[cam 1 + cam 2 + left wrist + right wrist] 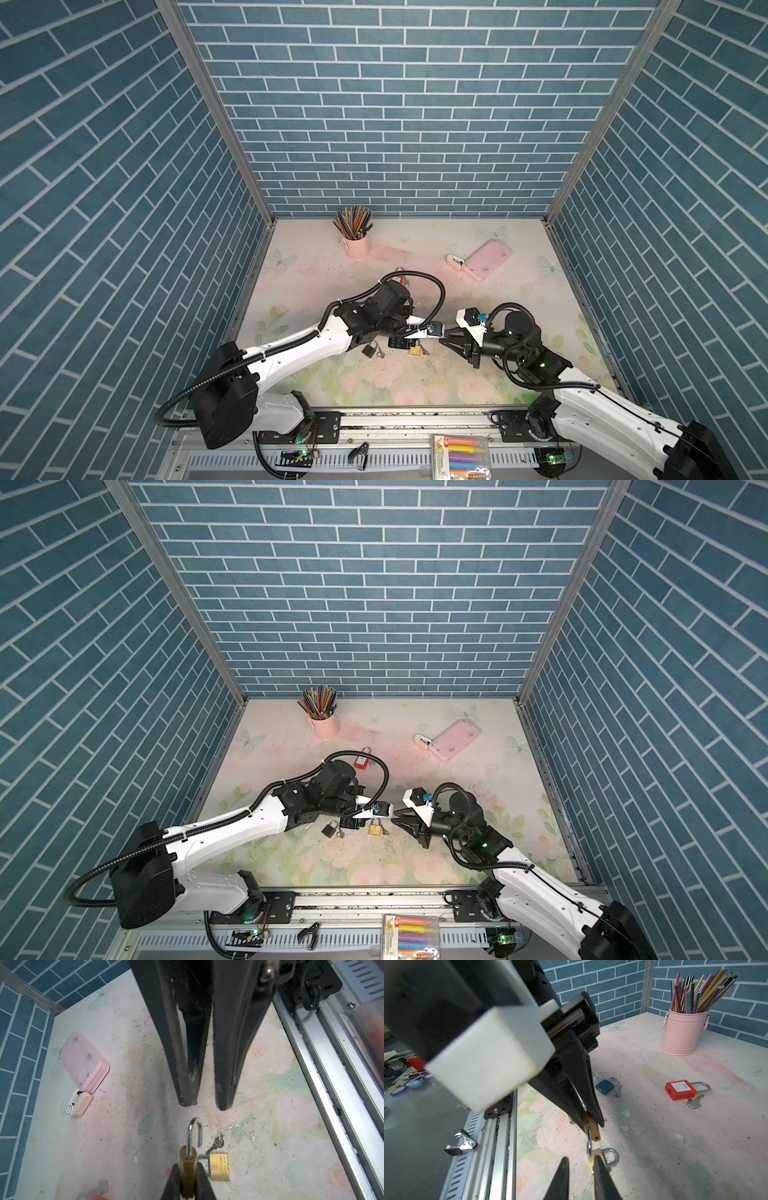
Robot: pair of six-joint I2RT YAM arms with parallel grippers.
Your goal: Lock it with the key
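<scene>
Blue brick walls ring the flowery bench. Left fingers squeeze a brass padlock with its loop open. Right fingers sit slightly apart, empty, just by the loop. A second padlock and small key lie on the bench.

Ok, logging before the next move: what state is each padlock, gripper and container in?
held brass padlock: shackle open
left gripper: shut on held brass padlock
right gripper: open, empty
tabletop brass padlock: shackle looks closed, key lying beside
blue padlock: closed
red padlock: closed
pink case: shut
pencil bucket: upright
</scene>
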